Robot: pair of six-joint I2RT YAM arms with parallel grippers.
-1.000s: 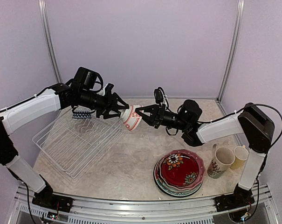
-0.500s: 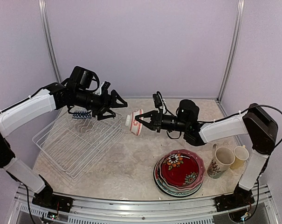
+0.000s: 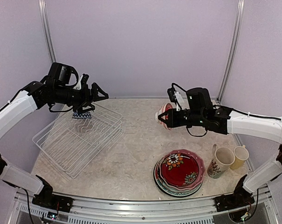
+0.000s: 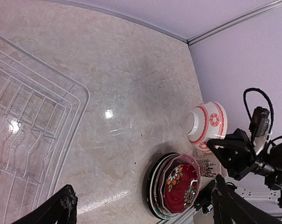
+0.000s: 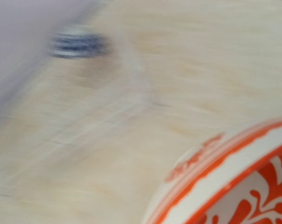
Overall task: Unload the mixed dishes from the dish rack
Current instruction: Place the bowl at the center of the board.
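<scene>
a small red-and-white bowl (image 3: 162, 115) hangs in the air, pinched at its rim by the right gripper (image 3: 168, 117). it lies on its side, with the foot pointing away from the fingers and the mouth toward them. it is clear of the dish rack (image 3: 75, 142) and over bare table (image 3: 131, 158). the stack of plates (image 3: 179, 171) sits below the fingers on their near side, with a floral mug (image 3: 219, 162) just beside it. setting the bowl down looks like a job for the right arm alone. the left gripper (image 3: 94, 99) has its fingers spread and holds nothing. it hovers over the rack's far corner, just above a blue-patterned piece (image 3: 82, 115) in the rack. half a second ago the bowl was just off the rack's edge, close to the left fingers. it is now well away from them, and the left gripper has drawn back over the rack.
</scene>
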